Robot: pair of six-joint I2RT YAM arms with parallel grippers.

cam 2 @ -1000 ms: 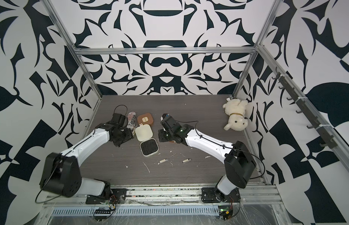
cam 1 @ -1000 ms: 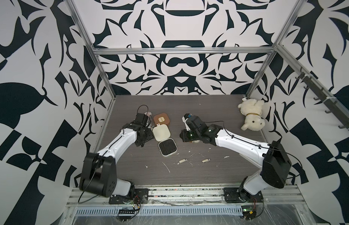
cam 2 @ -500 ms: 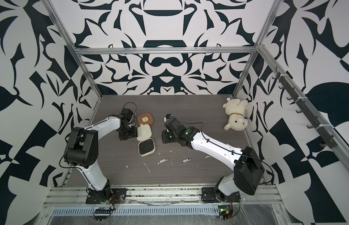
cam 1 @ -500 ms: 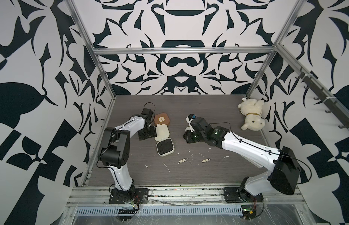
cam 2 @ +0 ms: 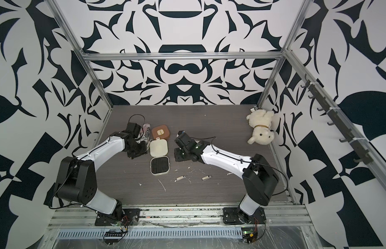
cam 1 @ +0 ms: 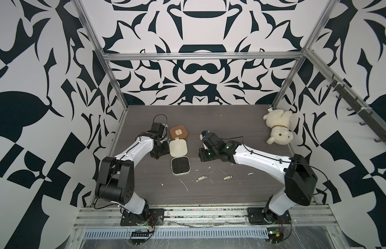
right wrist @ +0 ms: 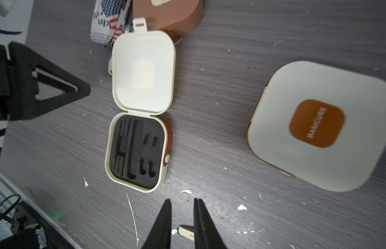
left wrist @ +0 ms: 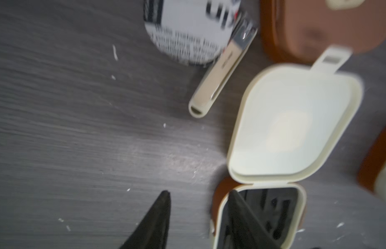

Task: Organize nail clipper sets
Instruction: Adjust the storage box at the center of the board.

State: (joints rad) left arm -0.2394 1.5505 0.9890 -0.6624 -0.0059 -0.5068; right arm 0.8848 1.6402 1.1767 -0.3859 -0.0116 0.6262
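At far left on the table [cam 1: 231,125], a crushed can [cam 2: 145,133], mostly hidden behind the left arm in both top views; from the right wrist, stars-and-stripes print and a few cut-off letters; from the left wrist, only blurred black text, unreadable. Just beside it, a cream clipper [left wrist: 218,73], plain only from the left wrist, its tiny imprint too smeared to read. Next, the left gripper [left wrist: 198,193], low over the table, jaws parted with bare wood between, holding nothing, one finger over a corner of the open cream case [right wrist: 142,75]. Behind that, the brown case [cam 1: 178,133], shut, cream patch on its lid, wording illegible. Inside the open case, a black slotted insert [right wrist: 136,151], slots bare. Further right, the right gripper [right wrist: 181,200], jaws nearly together with a slim gap, gripping nothing. Beside it, a closed cream case [right wrist: 317,161] marked "MANICURE" on a brown patch, caught plainly only by the right wrist, its edge also by the left, covered by the arm in both top views. Toward the front, a small clipper [cam 1: 203,177] and a second small clipper [cam 1: 228,177], apart on the table. Far right, back corner, a white plush dog [cam 1: 278,127].
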